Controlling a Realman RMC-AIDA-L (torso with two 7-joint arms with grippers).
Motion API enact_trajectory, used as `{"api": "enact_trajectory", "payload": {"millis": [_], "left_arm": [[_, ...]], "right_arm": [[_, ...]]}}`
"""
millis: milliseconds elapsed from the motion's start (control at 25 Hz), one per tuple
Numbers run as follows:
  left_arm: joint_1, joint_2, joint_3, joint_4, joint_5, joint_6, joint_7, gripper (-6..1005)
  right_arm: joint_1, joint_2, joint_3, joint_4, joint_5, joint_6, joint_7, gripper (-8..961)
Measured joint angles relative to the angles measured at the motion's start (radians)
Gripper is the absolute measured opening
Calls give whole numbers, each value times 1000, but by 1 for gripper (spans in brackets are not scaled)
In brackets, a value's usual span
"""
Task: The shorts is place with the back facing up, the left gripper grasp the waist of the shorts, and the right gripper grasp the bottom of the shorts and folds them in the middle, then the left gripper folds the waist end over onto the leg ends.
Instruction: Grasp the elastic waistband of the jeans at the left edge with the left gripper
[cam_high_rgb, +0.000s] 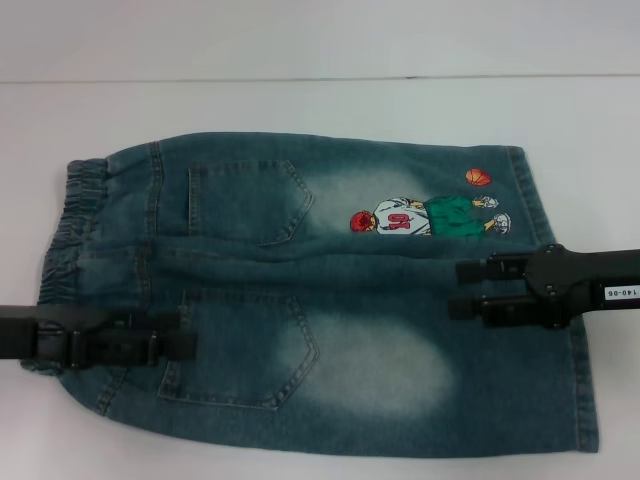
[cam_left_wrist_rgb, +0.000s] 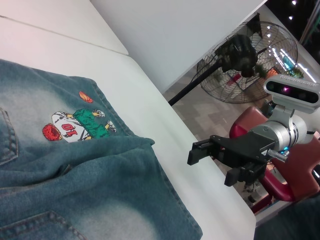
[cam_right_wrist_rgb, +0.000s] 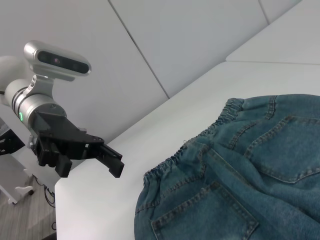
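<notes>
One pair of denim shorts (cam_high_rgb: 340, 300) lies on one white table (cam_high_rgb: 300, 110). The shorts show two back pockets: an upper back pocket (cam_high_rgb: 245, 200) and a lower back pocket (cam_high_rgb: 245, 345). There is one elastic waistband (cam_high_rgb: 70, 225) and one embroidered cartoon figure (cam_high_rgb: 425, 217), with one small embroidered orange basketball (cam_high_rgb: 479, 177) beside it. Two robot grippers are in view, the left gripper (cam_high_rgb: 185, 340) and the right gripper (cam_high_rgb: 462, 288), one at each end of the shorts. Each gripper shows two black fingers. In the left wrist view, one black standing fan (cam_left_wrist_rgb: 250, 62) appears beyond the table. Each wrist view shows one camera mounted on the opposite arm.
</notes>
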Motion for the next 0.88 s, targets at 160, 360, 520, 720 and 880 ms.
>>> {"api": "enact_trajectory", "payload": {"millis": [160,360,520,720,880], "left_arm": [[0,1,0,0,0,0,-2,876],[0,5,-1,2,0,2,-20,876],[-8,23,-24,27,45,-20,-133,876],[-35,52,-59,111,152,-62,-397,875],[-62,76,-69,142,242,-93,-529,875]], "right_arm": [[-1,-1,0,0,0,0,0,738],[-2,-1,0,0,-1,0,2,738],[-2,-1,0,0,-1,0,1,738],[-1,-1,-1,0,-1,4,-1,737],[0,0,-5,0,2,14,-4,737]]}}
